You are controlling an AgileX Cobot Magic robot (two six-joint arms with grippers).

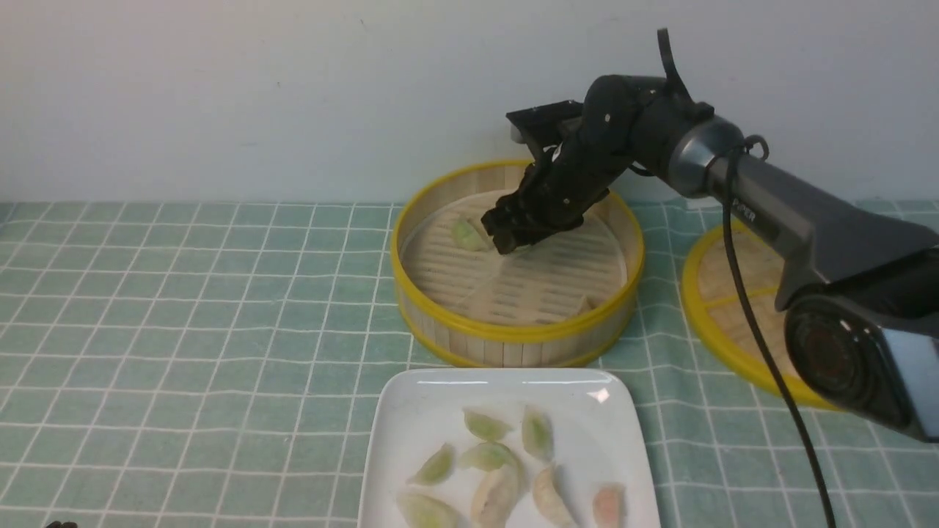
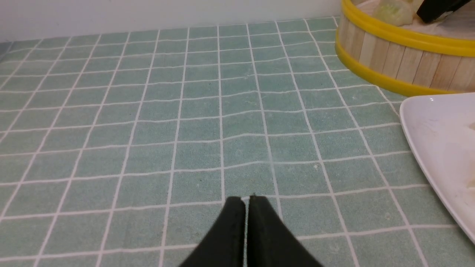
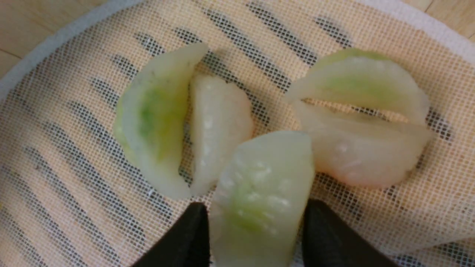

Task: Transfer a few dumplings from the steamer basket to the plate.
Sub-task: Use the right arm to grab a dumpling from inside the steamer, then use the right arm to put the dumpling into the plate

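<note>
The steamer basket (image 1: 513, 334) stands at the middle back and also shows in the left wrist view (image 2: 400, 55). My right gripper (image 1: 506, 238) reaches down inside it. In the right wrist view the right gripper (image 3: 256, 222) is closing on a pale green dumpling (image 3: 259, 193), with both fingers against its sides. Several more dumplings lie on the liner beyond it: a green one (image 3: 152, 118), a white one (image 3: 219, 126), another green one (image 3: 360, 81) and a pinkish one (image 3: 363, 152). The white plate (image 1: 411, 411) in front of the steamer holds several dumplings (image 1: 506, 477). My left gripper (image 2: 246, 200) is shut and empty over the cloth.
A flat yellow-rimmed lid (image 1: 722, 293) lies right of the steamer, partly under my right arm. A green checked cloth (image 1: 183, 308) covers the table. The white wall runs close behind the steamer. The plate's edge (image 2: 441, 148) lies to the right of my left gripper.
</note>
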